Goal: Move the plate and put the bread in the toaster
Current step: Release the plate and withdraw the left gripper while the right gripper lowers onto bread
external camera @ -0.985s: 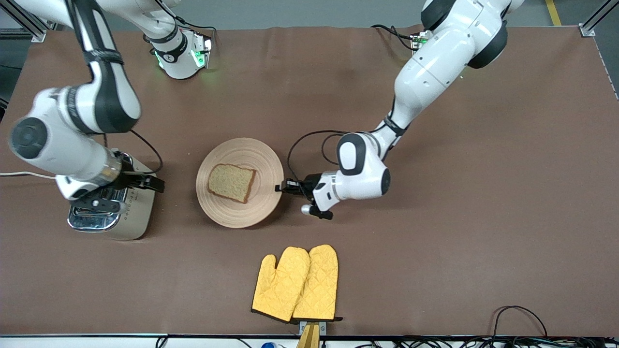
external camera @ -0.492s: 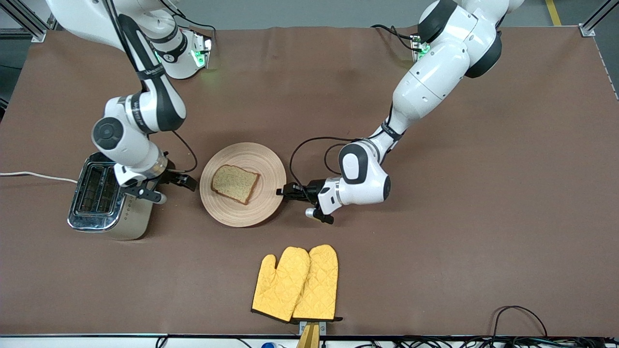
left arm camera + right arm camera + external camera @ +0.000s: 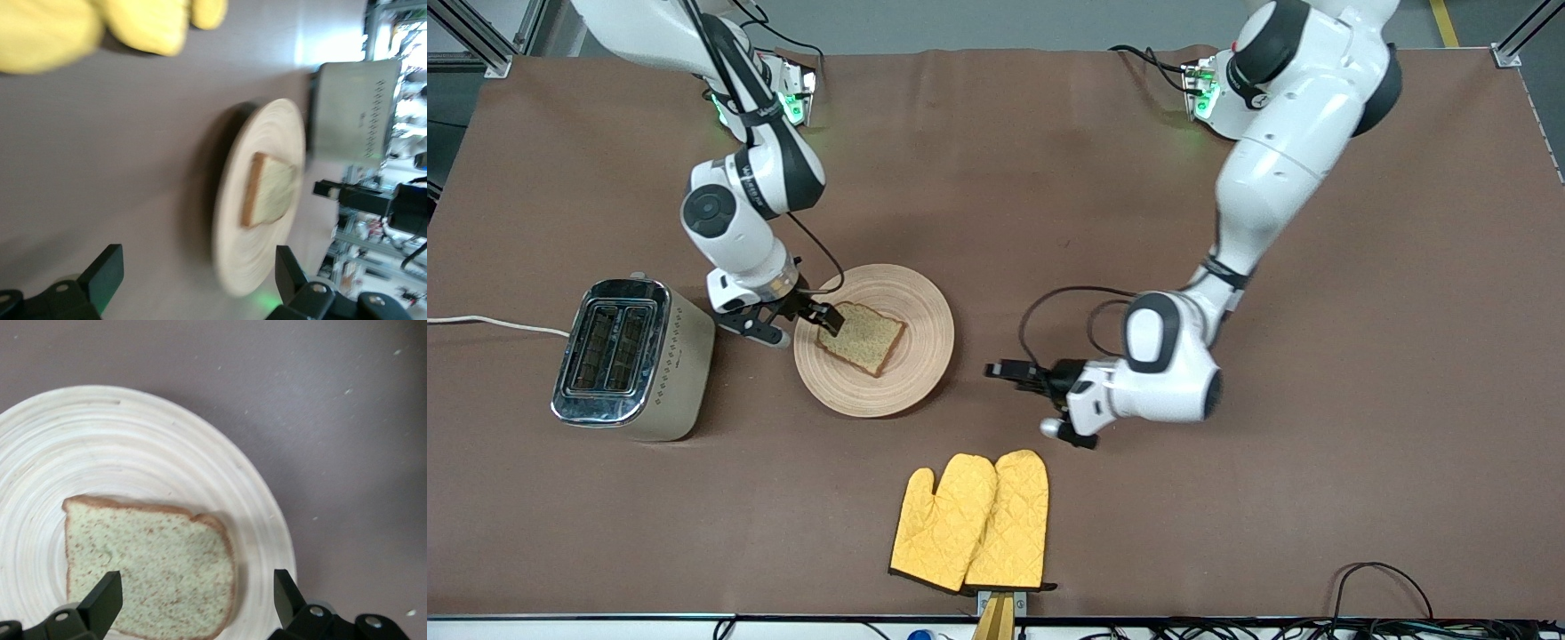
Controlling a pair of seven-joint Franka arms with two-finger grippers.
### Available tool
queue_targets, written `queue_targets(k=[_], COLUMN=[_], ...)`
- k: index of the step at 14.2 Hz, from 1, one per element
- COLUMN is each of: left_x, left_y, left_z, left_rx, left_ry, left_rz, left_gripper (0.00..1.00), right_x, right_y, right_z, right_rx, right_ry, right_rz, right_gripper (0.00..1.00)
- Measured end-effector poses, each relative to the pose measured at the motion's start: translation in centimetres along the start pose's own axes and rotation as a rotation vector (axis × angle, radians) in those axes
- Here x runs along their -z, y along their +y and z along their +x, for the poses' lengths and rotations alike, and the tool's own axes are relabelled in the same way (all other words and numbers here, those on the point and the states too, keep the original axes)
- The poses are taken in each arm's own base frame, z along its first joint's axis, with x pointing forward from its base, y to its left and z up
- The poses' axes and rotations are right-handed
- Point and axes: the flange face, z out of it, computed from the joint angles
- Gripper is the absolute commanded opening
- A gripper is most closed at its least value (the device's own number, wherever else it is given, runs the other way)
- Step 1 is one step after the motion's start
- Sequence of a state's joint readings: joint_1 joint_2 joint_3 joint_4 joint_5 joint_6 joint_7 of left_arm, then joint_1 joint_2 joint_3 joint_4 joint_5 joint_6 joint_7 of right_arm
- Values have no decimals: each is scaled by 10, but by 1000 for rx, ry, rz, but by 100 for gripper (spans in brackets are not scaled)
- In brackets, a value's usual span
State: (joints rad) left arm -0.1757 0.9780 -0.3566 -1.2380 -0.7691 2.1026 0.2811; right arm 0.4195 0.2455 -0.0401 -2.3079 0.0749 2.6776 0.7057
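- The plate [image 3: 874, 340] lies flat on the brown surface [image 3: 1360, 373], near the middle, with the bread [image 3: 860, 337] lying flat on it, toward the plate's 9 o'clock side in the front view.
- The toaster [image 3: 631, 357] stands on the surface toward the right arm's end, at 9 o'clock from the plate and apart from it, both slots showing dark; its white cord [image 3: 489, 323] trails off toward the surface edge.
- The right gripper [image 3: 824, 317] hangs over the plate's rim at the edge of the bread nearest the toaster. Its fingers [image 3: 100, 600] are spread apart and grasp nothing; in the right wrist view the bread and plate lie between and below them.
- The left gripper [image 3: 1005, 372] is low over bare surface at 3 o'clock from the plate, apart from its rim, pointing toward it. Its fingers [image 3: 103, 275] are released and wide, grasping nothing.
- A pair of yellow oven mitts [image 3: 971, 521] lies on the surface at 5 o'clock from the plate, nearer the front camera and well apart from it.
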Motion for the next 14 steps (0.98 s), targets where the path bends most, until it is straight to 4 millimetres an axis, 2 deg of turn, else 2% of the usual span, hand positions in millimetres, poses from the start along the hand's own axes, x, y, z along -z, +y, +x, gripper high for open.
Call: queue_targets(k=[1,3,5,6,8,10,12,14], left_x=[35,108,175,204,247,281,315,359], left_y=[-15,-39,-44,-39,-11,37,85,119], left_z=[3,5,3,1,-2,-12,-27,-47], left_rx=[-20,-63,-104,-134,-223,-309,-352,-350], left_ry=[-20,-41,-56,-57,-52,-50,-17,33], left_rz=[47,170,282,357,556,743,842,903], left_gripper=[100,100,100,100,100,100,100,100], right_x=[-3,-9,-12,-14,-21,-26,-27,-27], right_y=[-1,2,4,6,12,17,16,13], right_z=[-4,-6,-7,-9,-15,-20,-23,-25], right_rx=[-5,-7,-11,-11,-12,-11,-6,1], right_ry=[2,0,-3,2,19,18,18,19], right_rz=[2,-2,-7,-3,8,6,7,8], right_gripper=[78,71,71,71,71,70,66,63])
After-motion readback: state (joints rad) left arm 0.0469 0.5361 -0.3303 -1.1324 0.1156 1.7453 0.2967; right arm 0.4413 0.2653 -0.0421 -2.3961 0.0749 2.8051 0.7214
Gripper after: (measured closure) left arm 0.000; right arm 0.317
